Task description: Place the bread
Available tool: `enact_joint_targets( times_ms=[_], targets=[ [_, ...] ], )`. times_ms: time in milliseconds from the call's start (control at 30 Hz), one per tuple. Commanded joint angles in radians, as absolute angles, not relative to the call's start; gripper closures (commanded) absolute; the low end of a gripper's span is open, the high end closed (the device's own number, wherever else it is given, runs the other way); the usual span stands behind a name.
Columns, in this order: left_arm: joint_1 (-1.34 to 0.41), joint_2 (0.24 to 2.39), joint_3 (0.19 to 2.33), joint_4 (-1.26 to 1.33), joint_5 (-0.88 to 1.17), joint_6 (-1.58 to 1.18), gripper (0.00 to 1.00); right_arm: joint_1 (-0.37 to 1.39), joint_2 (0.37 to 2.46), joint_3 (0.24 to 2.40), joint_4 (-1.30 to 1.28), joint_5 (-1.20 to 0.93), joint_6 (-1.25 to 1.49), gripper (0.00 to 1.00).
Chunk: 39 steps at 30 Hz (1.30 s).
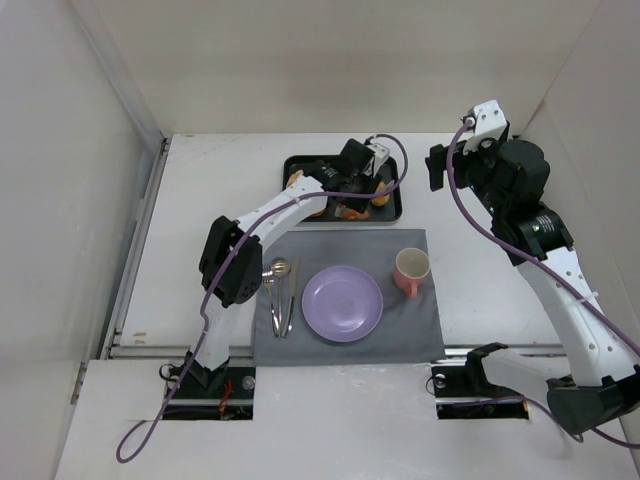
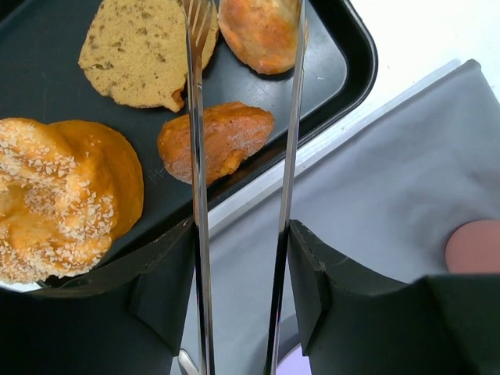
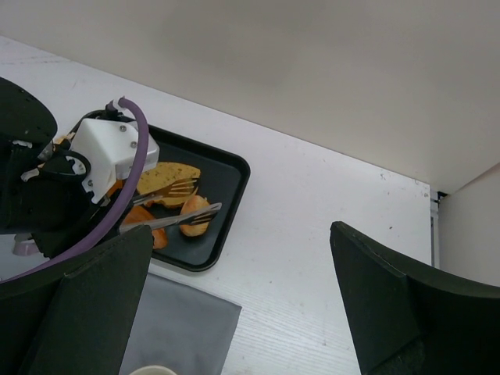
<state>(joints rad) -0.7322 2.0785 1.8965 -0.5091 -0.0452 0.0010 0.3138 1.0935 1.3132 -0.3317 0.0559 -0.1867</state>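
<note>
Bread [image 2: 262, 31], small round golden-brown bun, sits in the black tray [image 2: 348, 55], at the corner nearest the grey cloth [image 2: 391, 180]; it lies between the two tips of the metal tongs [image 2: 197, 156], forked tip on one side, plain arm along the other; cannot tell if the tips are pressing it or just beside it; bun not lifted, resting on the tray floor. Left gripper [image 2: 241, 230] is clamped on the tongs, one finger against each arm, tong arms held a bun's width apart. Same tray: orange-brown chunk [image 2: 219, 141] just beside the bun, under the tongs; square brown slice [image 2: 137, 55]; large sesame pastry [image 2: 55, 195]. Right gripper [image 3: 241, 230] is raised off to the tray's side, fingers spread wide, nothing between them. On the cloth in front of the tray: purple plate [image 1: 342, 303], pink mug [image 1: 411, 270], cutlery [image 1: 280, 290] beside the plate.
</note>
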Motion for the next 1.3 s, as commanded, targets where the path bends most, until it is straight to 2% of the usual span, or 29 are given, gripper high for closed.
enact_joint_targets(
  times_ms=[0, 333, 567, 833, 1000, 1267],
  targets=[
    [-0.736, 2.069, 1.945, -0.525, -0.058, 0.014, 0.55, 0.313, 1.074, 1.318, -0.284, 0.071, -0.178, 0.0],
    [-0.736, 2.088, 1.956, -0.565, -0.049, 0.014, 0.55, 0.313, 1.074, 1.318, -0.284, 0.071, -0.178, 0.0],
    [-0.736, 2.088, 1.965, -0.574, -0.04, 0.014, 0.72, 0.313, 1.065, 1.318, -0.284, 0.071, -0.178, 0.0],
    [-0.736, 2.069, 1.947, -0.555, -0.04, 0.014, 0.85, 0.313, 1.065, 1.318, -0.284, 0.071, -0.178, 0.0],
    [-0.746, 2.037, 1.947, -0.546, -0.049, 0.014, 0.91, 0.313, 1.065, 1.318, -0.284, 0.071, -0.178, 0.0],
    [-0.765, 1.933, 1.915, -0.526, -0.058, -0.006, 0.93, 0.313, 1.065, 1.318, -0.284, 0.08, -0.178, 0.0]
  ],
)
